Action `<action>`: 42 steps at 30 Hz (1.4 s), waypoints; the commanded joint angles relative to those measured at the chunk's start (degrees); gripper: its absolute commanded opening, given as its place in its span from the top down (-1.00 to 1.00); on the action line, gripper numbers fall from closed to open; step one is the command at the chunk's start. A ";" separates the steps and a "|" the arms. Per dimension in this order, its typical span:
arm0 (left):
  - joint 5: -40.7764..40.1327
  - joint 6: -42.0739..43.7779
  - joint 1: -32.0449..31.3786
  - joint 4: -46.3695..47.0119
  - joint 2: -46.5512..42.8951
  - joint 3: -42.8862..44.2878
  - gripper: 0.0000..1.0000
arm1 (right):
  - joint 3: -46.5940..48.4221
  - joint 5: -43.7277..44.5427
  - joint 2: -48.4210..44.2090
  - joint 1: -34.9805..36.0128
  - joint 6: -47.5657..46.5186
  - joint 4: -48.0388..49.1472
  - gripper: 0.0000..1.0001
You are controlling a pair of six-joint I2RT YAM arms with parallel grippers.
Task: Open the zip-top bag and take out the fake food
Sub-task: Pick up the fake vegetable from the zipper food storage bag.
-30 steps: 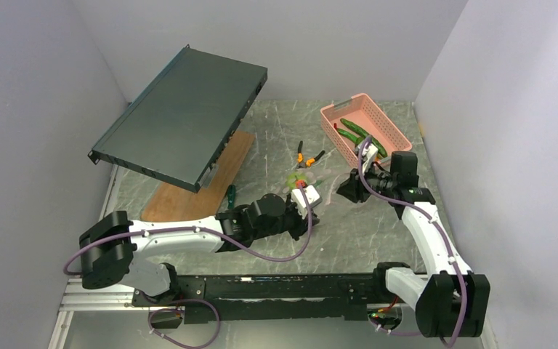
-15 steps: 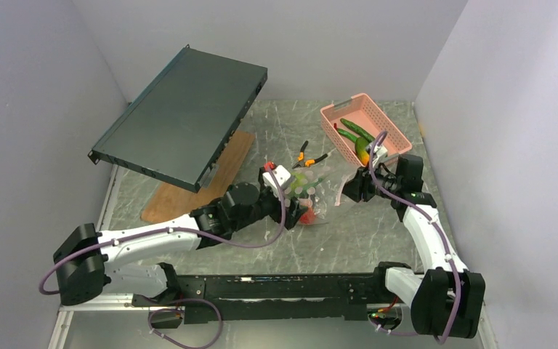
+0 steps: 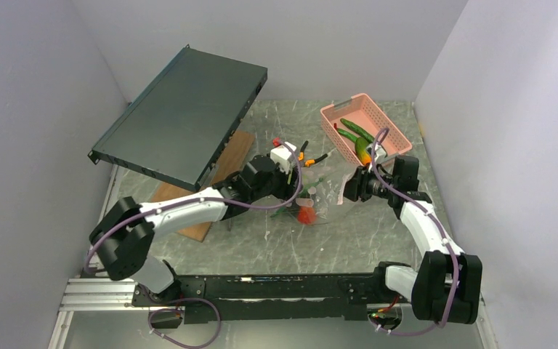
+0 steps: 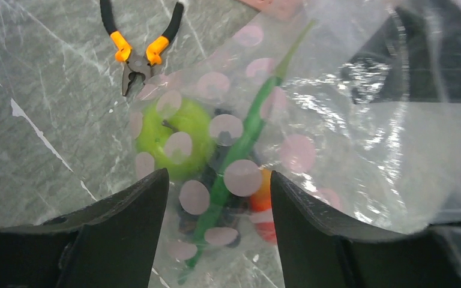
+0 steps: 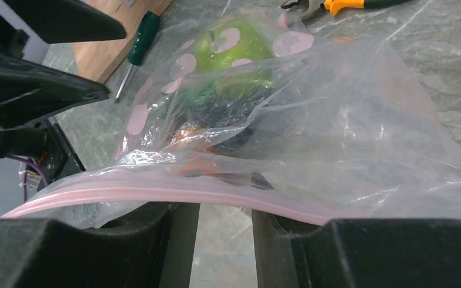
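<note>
The clear zip-top bag (image 3: 323, 198) with pink dots lies mid-table. Through its film show a green apple (image 4: 171, 135), a long green piece (image 4: 243, 150), dark grapes (image 5: 228, 123) and a small red piece (image 4: 265, 207). My left gripper (image 4: 218, 177) hovers open over the bag's closed end (image 3: 296, 198), nothing between its fingers. My right gripper (image 5: 223, 210) is at the bag's mouth (image 3: 349, 187), jaws a little apart. The pink zip strip (image 5: 156, 193) lies across its fingertips.
A pink basket (image 3: 325, 113) at the back right holds green cucumbers (image 3: 356, 129) and a mango (image 3: 363, 151). Orange-handled pliers (image 4: 135, 54) lie behind the bag. A tilted dark panel (image 3: 182, 116) stands over a wooden board (image 3: 171, 200) on the left, a green screwdriver (image 5: 137, 42) beside it.
My left arm swung from the bag's near side to its back left, and its jaws opened. The red piece now shows at the bag's near edge. The mango now shows more clearly in the basket.
</note>
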 commanded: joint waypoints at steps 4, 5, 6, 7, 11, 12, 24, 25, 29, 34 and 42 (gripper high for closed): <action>2.67 -0.67 2.90 0.47 8.40 4.41 -0.27 | 1.36 -0.23 2.80 1.73 0.96 2.77 0.24; 3.14 -0.65 3.02 0.84 9.27 4.50 -0.26 | 1.63 0.08 3.39 2.35 0.80 2.85 0.24; 3.42 -0.58 3.10 1.07 9.92 4.60 -0.26 | 2.05 0.43 4.06 3.12 0.49 2.81 0.23; 3.69 -0.44 3.22 1.41 10.53 4.61 -0.26 | 2.53 0.94 4.99 3.87 0.07 2.61 0.23; 4.64 -0.30 3.58 2.65 12.29 4.11 -0.19 | 6.39 1.09 10.38 6.20 -2.17 0.66 0.22; 4.88 -0.36 3.72 2.85 12.64 3.98 -0.16 | 7.26 1.14 11.44 7.09 -2.42 0.51 0.21; 11.42 -1.65 4.25 5.56 15.30 2.87 -0.02 | 10.77 -3.06 17.74 9.57 2.55 6.14 -0.02; 11.64 -1.87 4.23 5.78 15.43 2.70 -0.01 | 10.65 -4.13 17.64 9.64 2.82 6.51 -0.07; 12.36 -2.68 4.23 6.49 15.79 2.52 0.00 | 9.23 -8.10 16.32 9.62 4.63 9.16 -0.13; 13.08 -3.09 4.24 6.60 15.17 2.21 0.01 | 9.18 -7.76 16.00 9.74 5.76 9.76 -0.09; 12.70 -3.37 4.18 6.09 13.10 1.51 0.00 | 9.82 -7.39 16.09 9.74 5.05 7.56 0.37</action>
